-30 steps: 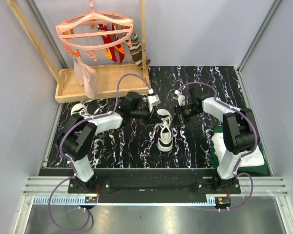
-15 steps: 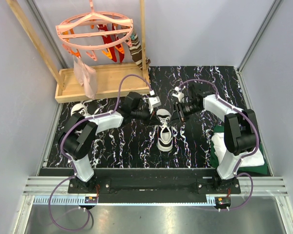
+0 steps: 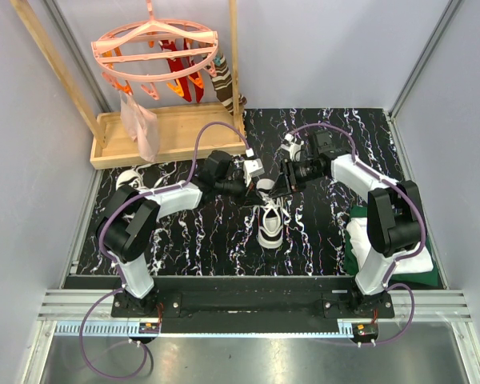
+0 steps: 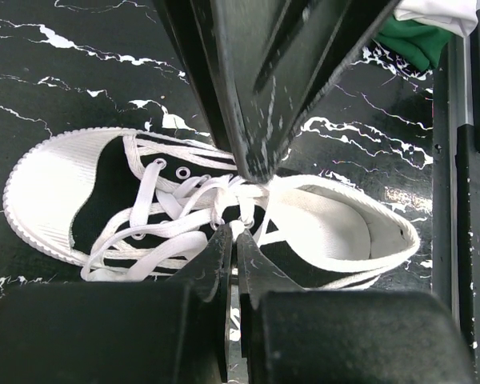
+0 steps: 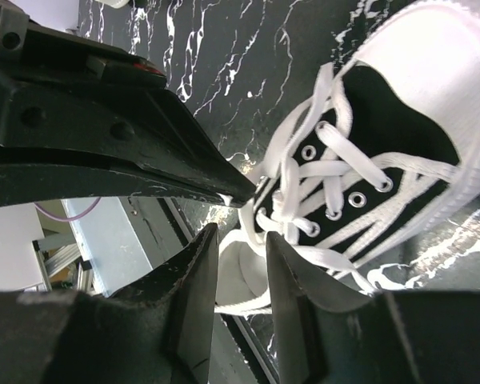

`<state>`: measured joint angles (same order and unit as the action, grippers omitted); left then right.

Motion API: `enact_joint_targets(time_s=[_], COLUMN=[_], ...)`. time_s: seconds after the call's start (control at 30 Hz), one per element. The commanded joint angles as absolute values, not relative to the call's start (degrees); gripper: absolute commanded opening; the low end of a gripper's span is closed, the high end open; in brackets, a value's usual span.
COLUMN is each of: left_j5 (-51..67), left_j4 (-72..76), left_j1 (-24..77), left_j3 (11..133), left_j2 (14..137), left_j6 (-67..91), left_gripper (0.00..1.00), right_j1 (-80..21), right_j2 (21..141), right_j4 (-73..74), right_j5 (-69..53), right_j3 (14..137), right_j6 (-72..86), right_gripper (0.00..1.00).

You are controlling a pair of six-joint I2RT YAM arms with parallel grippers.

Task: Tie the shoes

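One black sneaker with a white toe cap lies mid-table, toe toward the back, with its white laces loose. It also shows in the left wrist view and the right wrist view. My left gripper is at its ankle opening, shut on a white lace at the top eyelets. My right gripper faces it from the right, open, with lace strands between its fingers. The two grippers' tips nearly touch. The second sneaker lies at the left edge beside the tray.
A wooden tray and frame stand at the back left, with a pink clip hanger and a striped sock hanging above. A folded white-and-green cloth lies at the right edge.
My right gripper has moved left and back to the shoe's ankle opening, meeting the left gripper. The left gripper has barely moved. The shoe has stayed in place.
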<state>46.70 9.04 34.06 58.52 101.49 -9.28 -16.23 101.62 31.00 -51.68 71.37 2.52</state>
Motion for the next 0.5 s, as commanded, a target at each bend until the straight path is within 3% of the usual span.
enact_joint_targets(time_s=[0.0,0.47], left_j5=[47.3,47.5], left_j4=[11.2,12.7], left_j1=[33.9,33.9], left_j3=[60.9,60.6], left_j2=[102.0,101.5], left_j6=[-10.7,-10.4], left_gripper=[0.04,0.04], right_j1=[-18.6,-20.5], right_j2=[100.2,101.9], right_j4=[28.9,25.4], right_j5=[-52.3,-50.2], right_j3=[73.7,72.8], right_j6=[4.0,8.8], right_gripper=[0.38,0.37])
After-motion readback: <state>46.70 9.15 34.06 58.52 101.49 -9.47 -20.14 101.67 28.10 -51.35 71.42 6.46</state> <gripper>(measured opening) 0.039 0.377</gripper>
